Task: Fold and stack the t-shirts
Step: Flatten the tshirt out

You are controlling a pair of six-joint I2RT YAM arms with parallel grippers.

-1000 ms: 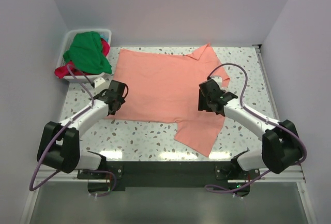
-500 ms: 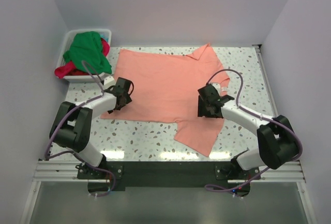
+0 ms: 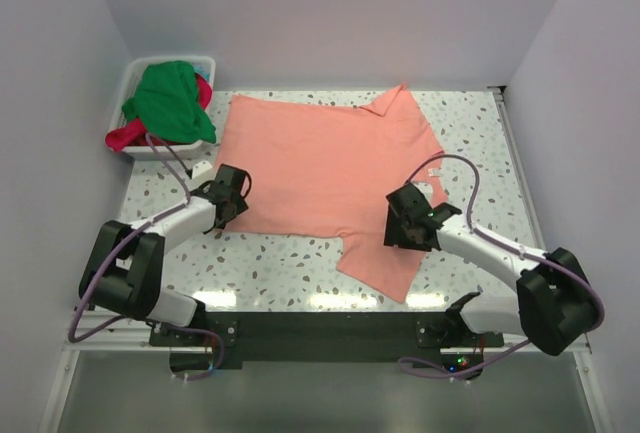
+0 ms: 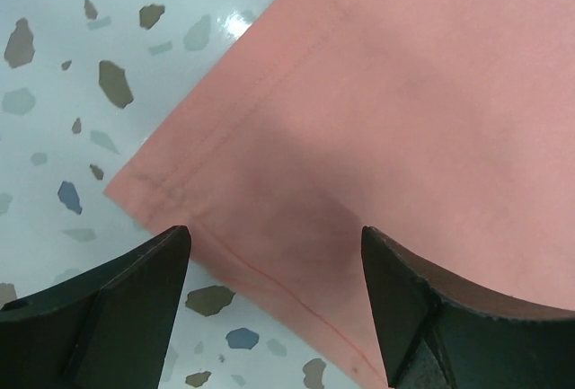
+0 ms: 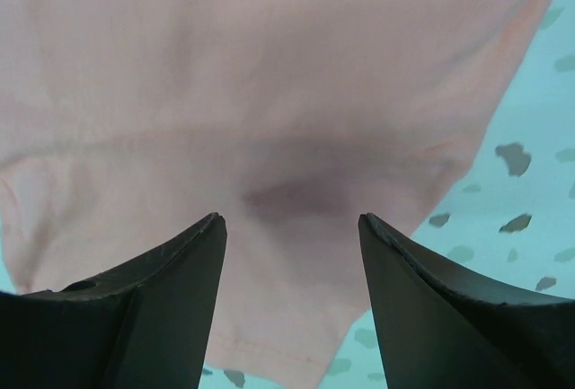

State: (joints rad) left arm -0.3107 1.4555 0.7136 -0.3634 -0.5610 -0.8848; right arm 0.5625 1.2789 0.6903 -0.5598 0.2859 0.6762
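The left claw [image 4: 274,247] hangs open and empty over the salmon-pink t-shirt's [image 3: 320,163] corner hem on the worktop [image 3: 280,258], the right claw [image 5: 292,227] likewise open above its sleeve.

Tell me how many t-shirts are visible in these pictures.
3. The salmon-pink t-shirt lies spread on the table; the green t-shirt is heaped in the white tub at the far left; the red-magenta t-shirt lies partly under it. More may be hidden beneath.
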